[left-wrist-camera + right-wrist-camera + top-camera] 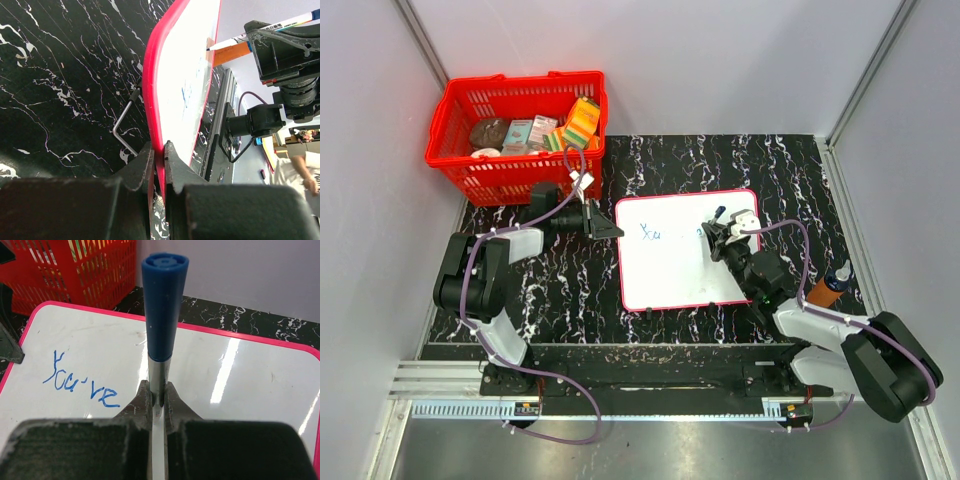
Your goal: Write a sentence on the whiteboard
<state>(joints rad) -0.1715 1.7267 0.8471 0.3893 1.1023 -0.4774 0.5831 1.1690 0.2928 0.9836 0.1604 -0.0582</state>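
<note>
Surface point(550, 290): black marble, whiteboard point(685, 250) propped up at centre
Left tool point(159, 150): pinching the board's left rim
Right tool point(158, 395): clamped on marker point(162, 305)
Sentence point(80, 382): "You've" written; blank board lies rightward, nearer the right arm

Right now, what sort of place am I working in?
Probably a robot test cell, not a home: plain white panel walls box in a black white-veined tabletop, with a metal rail along its near edge and a red plastic mesh basket.
</note>
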